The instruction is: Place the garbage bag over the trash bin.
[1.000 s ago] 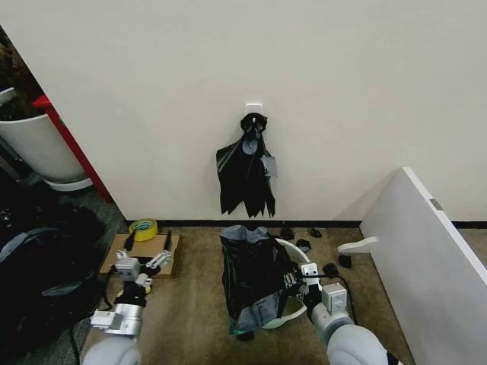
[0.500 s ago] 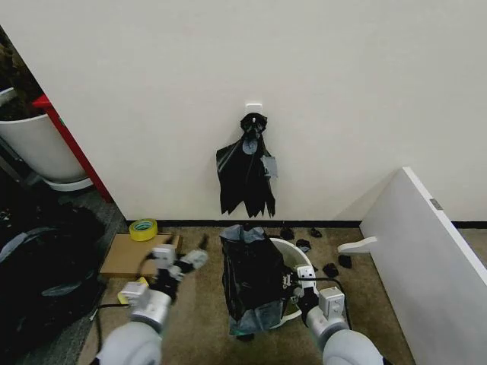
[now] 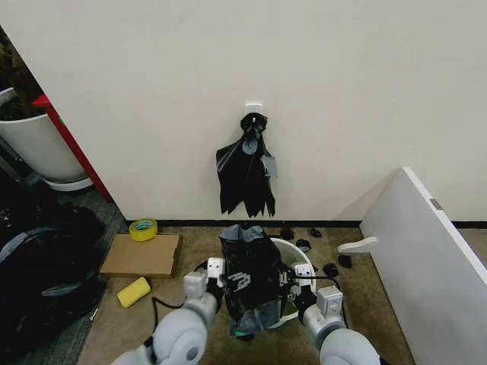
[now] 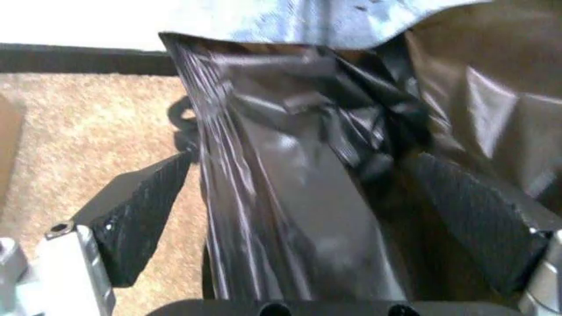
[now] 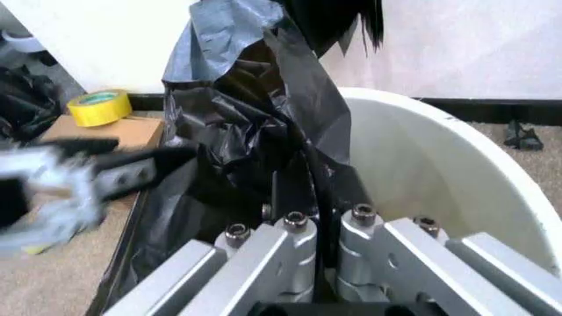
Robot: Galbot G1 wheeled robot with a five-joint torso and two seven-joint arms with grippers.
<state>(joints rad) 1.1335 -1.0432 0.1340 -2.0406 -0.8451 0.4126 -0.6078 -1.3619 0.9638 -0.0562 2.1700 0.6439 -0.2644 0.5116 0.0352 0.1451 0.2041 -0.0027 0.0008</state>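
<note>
Carpet floor carries the trash bin, which stands below the wall at about 6 o'clock in the head view, with the garbage bag held up over its 9 o'clock side, not yet fitted over its rim. The left end effector is spread wide, its dark fingers flanking a fold of the bag without closing on it. The right end effector is clenched on the bag's edge at the bin's rim. On the wall at 12 o'clock from the bin hangs a knotted bunch of black plastic with a grey tag; any writing on it is too small to read. A flat cardboard sheet, a yellow tape roll and a yellow sponge lie toward 9 o'clock, and a leaning white board stands at 3 o'clock.
</note>
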